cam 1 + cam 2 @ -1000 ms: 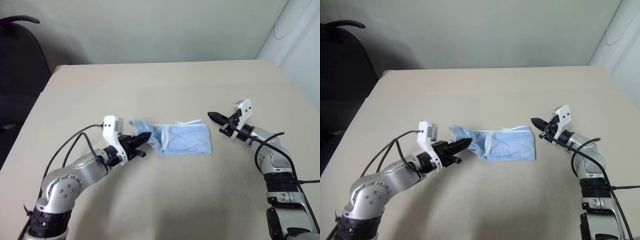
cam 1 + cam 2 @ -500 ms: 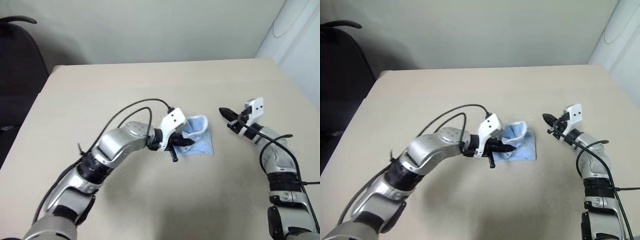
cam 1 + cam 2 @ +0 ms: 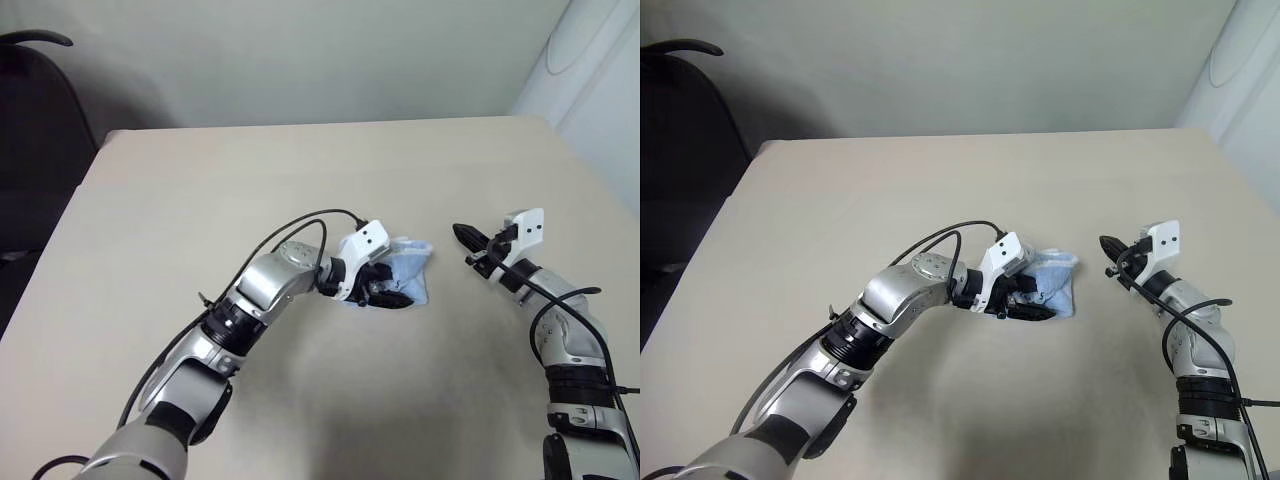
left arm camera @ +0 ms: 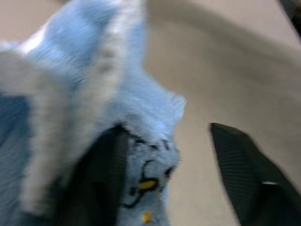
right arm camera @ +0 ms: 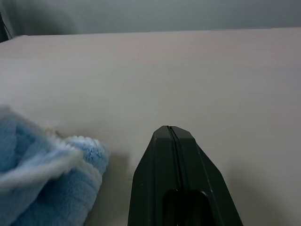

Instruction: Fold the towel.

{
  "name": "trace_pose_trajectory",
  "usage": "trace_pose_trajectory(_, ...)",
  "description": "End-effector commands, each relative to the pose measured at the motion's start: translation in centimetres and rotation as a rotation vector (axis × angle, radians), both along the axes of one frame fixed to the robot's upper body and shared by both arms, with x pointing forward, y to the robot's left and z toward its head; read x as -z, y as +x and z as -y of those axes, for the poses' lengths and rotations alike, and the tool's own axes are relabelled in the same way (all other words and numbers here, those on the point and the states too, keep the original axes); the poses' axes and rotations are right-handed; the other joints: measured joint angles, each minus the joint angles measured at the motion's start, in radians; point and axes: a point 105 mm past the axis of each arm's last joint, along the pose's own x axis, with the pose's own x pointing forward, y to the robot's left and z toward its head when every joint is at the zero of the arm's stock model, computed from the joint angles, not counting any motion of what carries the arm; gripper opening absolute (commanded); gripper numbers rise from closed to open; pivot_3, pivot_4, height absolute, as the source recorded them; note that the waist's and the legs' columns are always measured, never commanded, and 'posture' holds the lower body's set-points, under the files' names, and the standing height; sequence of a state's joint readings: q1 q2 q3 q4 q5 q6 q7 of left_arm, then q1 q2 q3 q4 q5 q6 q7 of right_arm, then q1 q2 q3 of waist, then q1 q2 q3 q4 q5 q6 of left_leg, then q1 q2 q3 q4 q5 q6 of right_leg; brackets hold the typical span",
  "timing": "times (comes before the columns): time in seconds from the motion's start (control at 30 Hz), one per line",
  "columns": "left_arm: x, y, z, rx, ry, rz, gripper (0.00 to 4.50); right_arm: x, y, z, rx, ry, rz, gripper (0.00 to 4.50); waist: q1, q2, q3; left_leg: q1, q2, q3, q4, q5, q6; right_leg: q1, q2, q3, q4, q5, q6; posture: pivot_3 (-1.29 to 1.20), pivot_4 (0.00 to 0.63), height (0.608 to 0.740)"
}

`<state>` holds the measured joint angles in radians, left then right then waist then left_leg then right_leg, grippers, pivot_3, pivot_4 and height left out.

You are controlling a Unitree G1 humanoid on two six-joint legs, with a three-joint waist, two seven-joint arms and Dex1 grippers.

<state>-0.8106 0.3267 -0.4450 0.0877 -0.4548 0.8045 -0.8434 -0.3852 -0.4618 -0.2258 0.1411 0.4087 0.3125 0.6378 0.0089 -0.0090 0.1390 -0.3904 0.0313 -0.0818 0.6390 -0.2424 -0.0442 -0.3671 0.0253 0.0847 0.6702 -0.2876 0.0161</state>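
Now, starting on the left: the left arm reaches across a beige table [image 3: 200, 200], and its left pincer [image 3: 390, 292] sits on the near left edge of the towel [image 3: 412, 272]. In the left wrist view one black finger [image 4: 99, 183] lies against the blue cloth beside a small dark and yellow printed motif [image 4: 143, 181], while the other finger stands apart over bare table. The fingers are spread, so the cloth is touched on one side and not pinched.

The towel is a small light blue bundle lying on the table, just ahead of the left pincer and between the two pincers. It is doubled over on itself, with a white-edged corner standing up on the side toward the right pincer. As bunched, it has no clear long axis; it looks roughly as wide as it is deep, and its raised corner points toward the right pincer.

Further right, the right pincer [image 3: 466, 237] hovers close beside the towel without touching it, its tip aimed past the bundle. Its fingers are pressed together and hold nothing.

Judging from this, the main risk is that the folded layer springs back or slumps once the left pincer lets go, since nothing pins it down. The finger resting against the cloth may also snag the terry and drag the fold open if the arm pulls away, leaving the edges uneven.
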Motion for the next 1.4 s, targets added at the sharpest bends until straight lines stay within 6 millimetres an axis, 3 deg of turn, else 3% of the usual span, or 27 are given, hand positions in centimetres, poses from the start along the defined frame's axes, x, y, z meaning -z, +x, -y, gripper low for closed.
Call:
trace_pose_trajectory(0.03, -2.2, -0.4, 0.5, 0.028, -0.090, 0.021, 4.47, -2.1, 0.0, 0.5, 0.009, -0.002, 0.066, 0.00, 0.000, 0.000, 0.000, 0.000, 0.000, 0.000, 0.001, 0.000, 0.000, 0.001, 0.000, 0.000, 0.000, 0.000, 0.000, 0.00, 0.150, 0.740)
trace_pose_trajectory(0.3, -4.9, -1.9, 0.4, 0.091, -0.234, 0.009, 4.47, -2.2, 0.1, 0.4, -0.001, -0.010, 0.063, 0.00, 0.000, 0.000, 0.000, 0.000, 0.000, 0.000, 0.008, -0.002, 0.004, 0.002, -0.001, 0.000, 0.002, 0.001, 0.002, 0.00, 0.150, 0.740)
trace_pose_trajectory(0.43, -5.2, -3.1, -0.2, 0.139, -0.236, 0.004, 4.47, -2.2, 0.1, 0.4, -0.005, -0.013, 0.061, 0.00, 0.000, 0.000, 0.000, 0.000, 0.000, 0.000, 0.008, -0.002, 0.003, 0.002, -0.001, 0.000, 0.002, 0.001, 0.002, 0.00, 0.150, 0.740)
trace_pose_trajectory(0.57, -3.7, -3.5, -0.5, 0.161, -0.176, -0.021, 4.47, -2.3, 0.2, 0.3, -0.009, -0.013, 0.061, 0.00, 0.000, 0.000, 0.000, 0.000, 0.000, 0.000, 0.008, -0.002, 0.003, 0.002, -0.001, 0.000, 0.003, 0.001, 0.002, 0.00, 0.150, 0.740)
trace_pose_trajectory(0.67, -0.8, -2.3, -0.1, 0.096, -0.085, -0.058, 4.47, -2.3, 0.3, 0.2, -0.012, -0.014, 0.062, 0.00, 0.003, 0.001, 0.000, 0.000, 0.000, 0.000, 0.009, -0.002, 0.004, 0.002, -0.001, 0.000, 0.003, 0.001, 0.002, 0.00, 0.150, 0.740)
trace_pose_trajectory(0.73, -0.3, -1.7, 0.2, 0.067, -0.082, -0.077, 4.47, -2.3, 0.2, 0.2, -0.013, -0.015, 0.062, 0.00, 0.004, 0.001, 0.000, 0.000, 0.000, 0.000, 0.010, -0.004, 0.006, 0.002, -0.001, 0.000, 0.004, 0.002, 0.003, 0.00, 0.150, 0.740)
trace_pose_trajectory(0.97, -3.3, -1.4, 0.3, 0.064, -0.263, -0.080, 4.47, -2.5, -0.2, 0.6, 0.000, -0.018, 0.068, 0.00, 0.004, 0.001, 0.000, 0.000, 0.000, 0.001, 0.010, -0.004, 0.007, 0.002, -0.001, 0.000, 0.004, 0.003, 0.003, 0.00, 0.150, 0.740)
trace_pose_trajectory(1.1, -7.4, 0.0, -1.6, -0.023, -0.447, -0.034, 4.47, -3.4, -0.6, 0.3, -0.014, -0.027, 0.092, 0.00, 0.004, 0.001, 0.000, 0.000, 0.000, 0.001, 0.010, -0.002, 0.004, 0.001, -0.001, 0.001, 0.004, 0.003, 0.003, 0.00, 0.150, 0.740)
trace_pose_trajectory(1.17, -9.0, 1.8, -3.5, -0.154, -0.491, 0.038, 4.47, -4.1, -0.9, -0.3, -0.060, -0.023, 0.102, 0.00, 0.003, 0.001, 0.000, 0.000, 0.000, 0.002, 0.010, -0.002, 0.004, 0.002, -0.001, 0.001, 0.004, 0.003, 0.003, 0.00, 0.150, 0.740)
trace_pose_trajectory(1.27, -9.2, 3.7, -6.3, -0.323, -0.465, 0.153, 4.32, -4.8, -1.8, -2.0, -0.159, -0.040, 0.103, 0.00, 0.001, 0.001, -0.001, 0.001, 0.000, 0.002, 0.010, -0.002, 0.004, 0.002, -0.001, 0.001, 0.005, 0.003, 0.003, 0.00, 0.150, 0.740)
trace_pose_trajectory(1.4, -7.8, 3.8, -8.2, -0.377, -0.423, 0.181, 3.15, -5.5, -2.6, -4.3, -0.280, -0.070, 0.102, 0.00, -0.001, 0.001, -0.001, 0.002, -0.001, 0.002, 0.010, -0.002, 0.004, 0.002, -0.001, 0.002, 0.005, 0.002, 0.003, 0.00, 0.150, 0.740)
